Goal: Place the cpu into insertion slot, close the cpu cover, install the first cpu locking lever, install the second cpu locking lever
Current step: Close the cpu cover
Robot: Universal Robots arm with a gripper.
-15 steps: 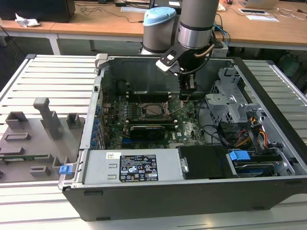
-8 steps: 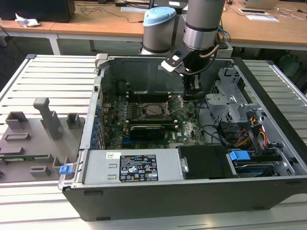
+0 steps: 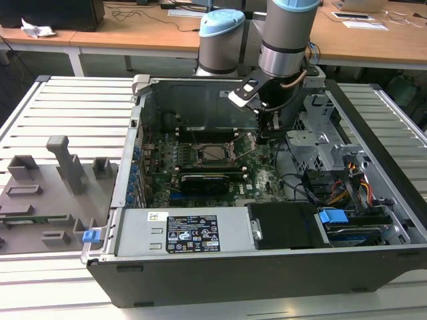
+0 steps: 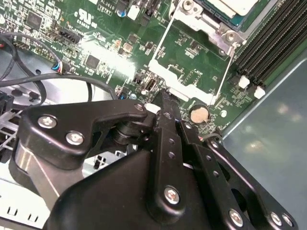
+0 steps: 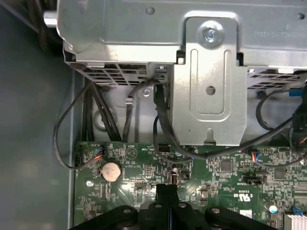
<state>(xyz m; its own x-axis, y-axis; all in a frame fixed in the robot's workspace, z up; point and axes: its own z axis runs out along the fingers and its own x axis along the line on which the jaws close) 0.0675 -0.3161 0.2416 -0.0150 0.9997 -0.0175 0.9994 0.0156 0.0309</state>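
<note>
The cpu (image 3: 215,153), a pale square chip, lies in the insertion slot (image 3: 199,154) on the green motherboard; in the second wrist view a corner of the cpu (image 4: 230,5) shows inside the slot's metal rim (image 4: 211,26). The cpu cover (image 4: 184,90), a thin silvery frame with a window, stands swung open beside the slot, toward my gripper. My gripper (image 3: 265,133) hangs over the board to the exterior view's right of the slot. Its black fingertips (image 4: 163,98) are shut together with nothing between them, just past the cover's free edge, and they point down at the board in the first wrist view (image 5: 167,190).
A long black expansion card (image 3: 207,179) lies in front of the slot. Black memory slots (image 4: 268,43) run beside it. A coin battery (image 5: 111,170) and loose cables (image 5: 158,120) are near the fingertips. A metal drive cage (image 5: 211,72) stands close. A grey fixture tray (image 3: 47,193) lies outside the case.
</note>
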